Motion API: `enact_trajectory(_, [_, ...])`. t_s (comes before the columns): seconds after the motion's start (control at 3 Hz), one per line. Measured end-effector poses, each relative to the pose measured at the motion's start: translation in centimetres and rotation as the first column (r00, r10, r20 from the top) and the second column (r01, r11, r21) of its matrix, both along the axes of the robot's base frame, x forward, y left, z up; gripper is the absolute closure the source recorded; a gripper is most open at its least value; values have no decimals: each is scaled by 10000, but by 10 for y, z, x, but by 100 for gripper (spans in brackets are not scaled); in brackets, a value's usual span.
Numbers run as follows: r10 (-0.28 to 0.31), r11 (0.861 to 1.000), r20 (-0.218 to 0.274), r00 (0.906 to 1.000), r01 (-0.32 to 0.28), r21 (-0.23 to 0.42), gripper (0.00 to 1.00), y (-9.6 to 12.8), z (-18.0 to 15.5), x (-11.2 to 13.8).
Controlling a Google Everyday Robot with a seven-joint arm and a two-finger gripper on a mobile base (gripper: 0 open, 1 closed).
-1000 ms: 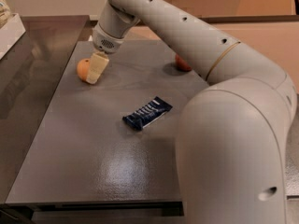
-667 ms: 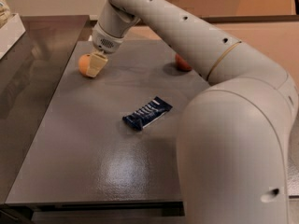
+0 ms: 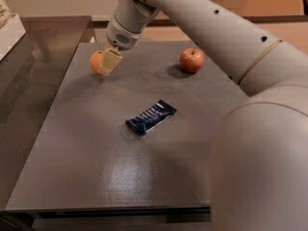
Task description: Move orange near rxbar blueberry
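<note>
Orange (image 3: 95, 60): clamped in the hand (image 3: 104, 64), well beyond and left of the rxbar blueberry (image 3: 151, 117). It sits slightly higher than a second ago, apparently lifted off the desk (image 3: 96, 167). Grasp looks secured; the carry toward the bar remains. Apple (image 3: 191, 60): beyond and right of the bar.

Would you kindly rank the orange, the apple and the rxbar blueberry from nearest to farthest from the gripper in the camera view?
1. orange: back left of the table, right against the gripper.
2. rxbar blueberry, mid-table toward the front, and apple, back right: both clearly farther, but too close to call between them.
</note>
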State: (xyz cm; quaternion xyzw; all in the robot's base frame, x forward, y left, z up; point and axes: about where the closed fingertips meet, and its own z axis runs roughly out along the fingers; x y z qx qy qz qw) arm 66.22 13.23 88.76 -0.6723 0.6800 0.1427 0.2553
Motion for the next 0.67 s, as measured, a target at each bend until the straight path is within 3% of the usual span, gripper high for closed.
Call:
enact_trajectory(0.33, [-566,9981,164,9983,570,-222,100,-48,15,-9])
enact_trajectory(0.67, [-1085,9930,191,9939,1093,-458,100,-92,20,-21])
